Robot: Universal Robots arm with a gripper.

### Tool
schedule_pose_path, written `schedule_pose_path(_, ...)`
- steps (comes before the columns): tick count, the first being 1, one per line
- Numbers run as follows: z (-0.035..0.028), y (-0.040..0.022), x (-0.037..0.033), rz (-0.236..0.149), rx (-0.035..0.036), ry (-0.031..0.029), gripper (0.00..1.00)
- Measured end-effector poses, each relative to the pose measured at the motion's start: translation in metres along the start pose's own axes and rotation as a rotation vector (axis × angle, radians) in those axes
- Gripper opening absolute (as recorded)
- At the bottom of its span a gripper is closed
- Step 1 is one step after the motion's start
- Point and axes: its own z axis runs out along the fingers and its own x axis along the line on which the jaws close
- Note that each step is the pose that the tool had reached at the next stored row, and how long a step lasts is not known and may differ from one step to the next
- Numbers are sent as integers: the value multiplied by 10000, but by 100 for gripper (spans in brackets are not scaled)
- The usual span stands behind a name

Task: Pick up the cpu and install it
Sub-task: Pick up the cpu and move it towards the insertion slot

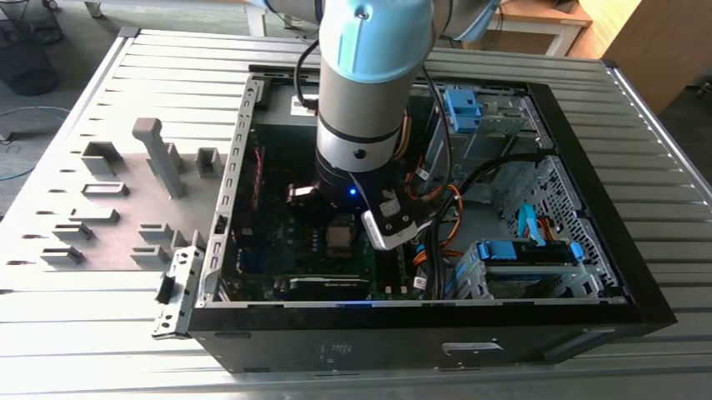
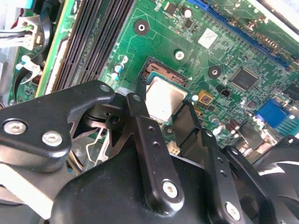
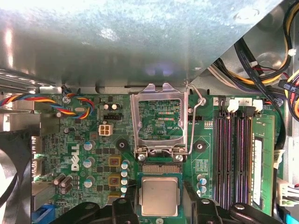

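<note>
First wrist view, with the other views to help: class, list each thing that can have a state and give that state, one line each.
cpu: flat, metal face up, at the open socket; whether fully seated is unclear.
socket bracket: swung open, not over the cpu.
lever: released, raised.
gripper: straddling the cpu; grip unclear.
computer case: on its side, side panel off.

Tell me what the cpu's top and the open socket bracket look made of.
The cpu top looks like metal, matte silvery-grey with a soft, dull sheen. The socket bracket is probably thin stamped steel: bright, shiny, with glints along its edges.
</note>
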Motion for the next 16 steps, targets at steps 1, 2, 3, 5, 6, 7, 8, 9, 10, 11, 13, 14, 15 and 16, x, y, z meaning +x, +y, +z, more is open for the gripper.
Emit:
schedule_pose_path(1, 4, 0, 0, 0, 1, -2, 47)
schedule_pose_path(2, 6, 0, 0, 0, 1, -4, 47)
schedule_pose_path(3, 9, -1, 5, 2, 2, -11, 47)
schedule_pose_path(5, 18, -1, 15, 0, 1, -38, 47)
schedule_pose_path(6, 25, 0, 15, 0, -1, -50, 47)
schedule_pose_path(7, 33, 0, 14, -1, -2, -61, 47)
schedule_pose_path(8, 41, -1, 14, -1, -1, -70, 47)
schedule_pose_path(9, 49, -1, 14, -1, 0, -78, 47)
schedule_pose_path(10, 56, -1, 14, -1, 0, -82, 47)
schedule_pose_path(11, 58, -1, 14, -1, 1, -83, 47)
schedule_pose_path(13, 65, -1, 14, -1, -1, -86, 47)
schedule_pose_path(14, 70, -1, 13, -1, -2, -89, 47)
schedule_pose_path(15, 76, -1, 13, -1, -1, -91, 47)
schedule_pose_path(16, 82, -1, 13, 0, 0, -95, 47)
